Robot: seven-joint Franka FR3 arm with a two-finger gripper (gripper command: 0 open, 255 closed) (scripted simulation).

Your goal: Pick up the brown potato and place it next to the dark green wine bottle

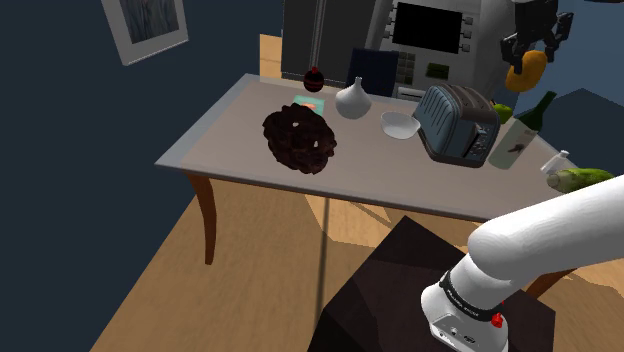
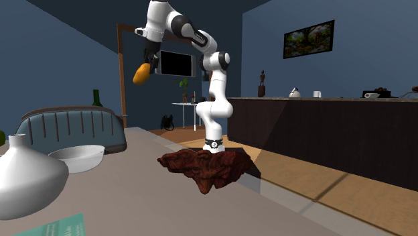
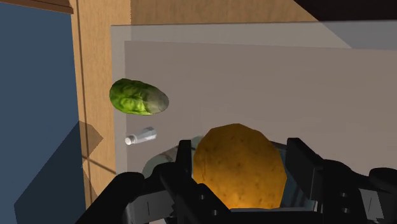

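Wrist view has the gripper (image 3: 242, 156) clasping the potato (image 3: 238, 170) above the bench (image 1: 230, 150); a hasty descent could topple the bottle (image 1: 524, 130).

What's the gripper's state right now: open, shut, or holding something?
Gripper: closed, holding the orange-brown potato between its fingers.
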